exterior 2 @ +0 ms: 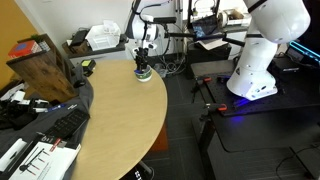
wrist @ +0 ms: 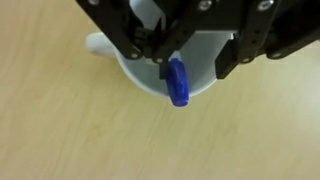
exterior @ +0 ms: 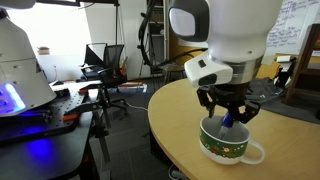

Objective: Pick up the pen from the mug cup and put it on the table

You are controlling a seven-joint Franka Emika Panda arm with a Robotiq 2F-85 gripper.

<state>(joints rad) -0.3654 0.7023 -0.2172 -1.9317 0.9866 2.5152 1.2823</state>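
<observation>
The mug cup (exterior: 228,143) stands on the light tan table (exterior: 180,130), green outside with a red and white pattern, white inside, handle to the right. My gripper (exterior: 226,112) hangs just above its rim, closing on the blue pen (exterior: 227,119), which points down into the mug's mouth. In the wrist view the pen (wrist: 177,82) sticks out from between the fingers (wrist: 172,58) over the white mug (wrist: 150,78) and the table (wrist: 80,130). In an exterior view the mug (exterior 2: 144,73) and gripper (exterior 2: 144,60) are small at the table's far end (exterior 2: 120,110).
A black workbench with clutter (exterior: 45,115) and a blue glow stands beside the table. A brown box (exterior 2: 45,70), a keyboard (exterior 2: 62,125) and papers lie on a separate surface beside the table. Office chairs (exterior: 105,62) stand behind.
</observation>
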